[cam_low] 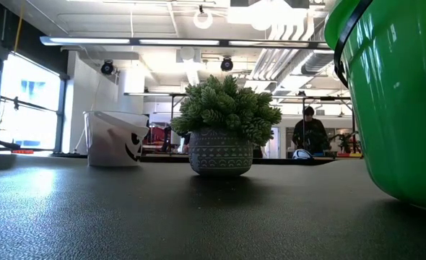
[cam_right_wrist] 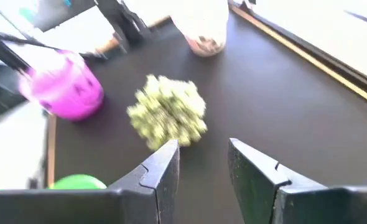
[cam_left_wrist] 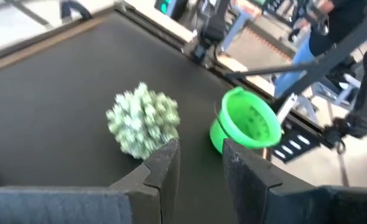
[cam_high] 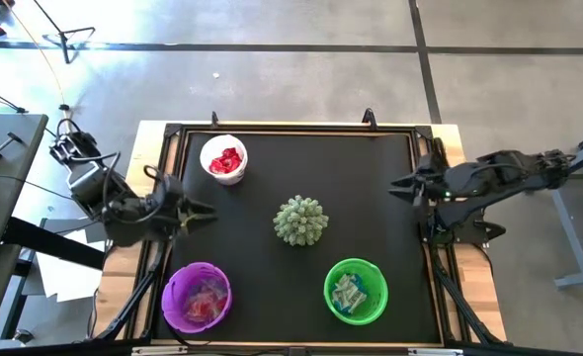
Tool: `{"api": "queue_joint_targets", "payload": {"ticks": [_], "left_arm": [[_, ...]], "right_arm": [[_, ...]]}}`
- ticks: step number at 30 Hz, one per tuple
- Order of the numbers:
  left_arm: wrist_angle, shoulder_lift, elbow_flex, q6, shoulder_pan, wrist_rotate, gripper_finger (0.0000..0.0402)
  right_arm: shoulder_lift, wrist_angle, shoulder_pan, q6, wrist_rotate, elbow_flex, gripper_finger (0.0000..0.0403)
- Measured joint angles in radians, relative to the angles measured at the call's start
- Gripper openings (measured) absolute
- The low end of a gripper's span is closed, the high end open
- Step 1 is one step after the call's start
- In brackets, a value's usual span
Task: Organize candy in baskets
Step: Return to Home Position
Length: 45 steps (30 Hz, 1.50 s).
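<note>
Spread and empty: left gripper (cam_high: 201,211) at left edge, right gripper (cam_high: 402,184) at right edge. Candy (cam_high: 226,159) inside white basket (cam_high: 204,163) far left, purple basket (cam_high: 169,297) near left, green basket (cam_high: 328,292) near right. Could tip purple basket through low left-arm swing, spilling candy.

Behind the left gripper (cam_high: 208,211), off the edge of the black desk (cam_high: 341,168), we see a grey side table (cam_high: 5,168). Behind the right gripper (cam_high: 398,184) a grey metal frame (cam_high: 576,237) stands on the floor (cam_high: 272,79), pale grey concrete crossed by dark seams. Looking level across the desk, far beyond both, we find a bright window (cam_low: 25,101), long ceiling lights (cam_low: 126,41), white pipes (cam_low: 285,61) overhead and a person (cam_low: 310,130) at the back.
</note>
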Motion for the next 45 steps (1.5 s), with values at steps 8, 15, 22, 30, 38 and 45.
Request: {"api": "queue_joint_targets", "payload": {"ticks": [8,15,22,30,38,45], "left_arm": [[0.000,-0.070,0.000,0.103,0.000,-0.103,0.0106],[-0.008,-0.144,-0.001,0.264,0.000,-0.271,0.0106],[-0.008,-0.219,-0.001,0.320,0.000,-0.333,0.0106],[-0.008,-0.266,-0.001,0.298,0.000,-0.347,0.0106],[-0.008,-0.265,-0.001,0.295,0.000,-0.343,0.0106],[-0.008,-0.265,-0.001,0.337,0.000,-0.342,0.0106]], "right_arm": [[-0.299,0.455,-0.023,-0.153,0.012,-0.392,0.0130],[-0.506,0.800,-0.061,-0.148,0.040,-0.707,0.0130],[-0.564,1.077,-0.062,-0.174,-0.022,-0.899,0.0130],[-0.565,1.320,-0.062,-0.137,-0.015,-1.072,0.0130],[-0.564,1.358,-0.063,-0.141,-0.012,-1.101,0.0130],[-0.564,1.164,-0.063,0.009,0.201,-1.101,0.0130]]}}
